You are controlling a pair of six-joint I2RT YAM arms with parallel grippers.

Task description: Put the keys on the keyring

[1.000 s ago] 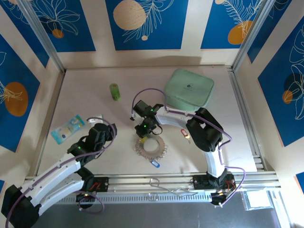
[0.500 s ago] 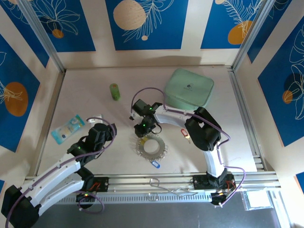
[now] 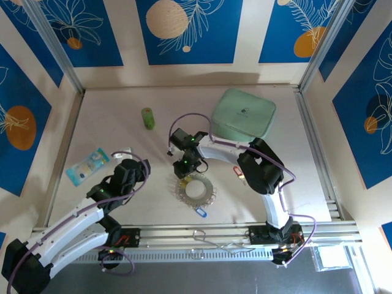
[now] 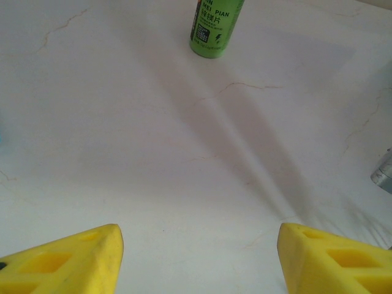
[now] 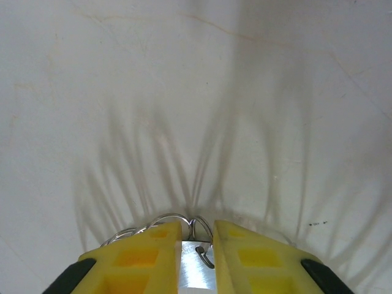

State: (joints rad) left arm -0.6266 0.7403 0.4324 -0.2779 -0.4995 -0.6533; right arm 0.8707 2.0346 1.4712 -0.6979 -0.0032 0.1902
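Note:
The spiky keyring (image 3: 195, 190) lies flat on the table in front of the right arm. My right gripper (image 3: 185, 165) is at its far rim. In the right wrist view its yellow fingers (image 5: 147, 254) stand close together, opening around a flat silvery piece at the wire loops of the keyring (image 5: 197, 263). The blue-tagged key (image 3: 199, 211) lies just near the ring. The red-tagged key (image 3: 237, 173) lies to the right, by the right arm. My left gripper (image 3: 138, 164) is open over bare table, its fingers (image 4: 73, 260) wide apart.
A small green cylinder (image 3: 147, 118) (image 4: 214, 27) stands at the far left-centre. A pale green pouch (image 3: 244, 114) sits at the back right. A blue-and-white packet (image 3: 87, 165) lies at the left. Metal rails run along the table's sides.
My right gripper has opened slightly at the ring's far rim. The keys and the left arm have not moved.

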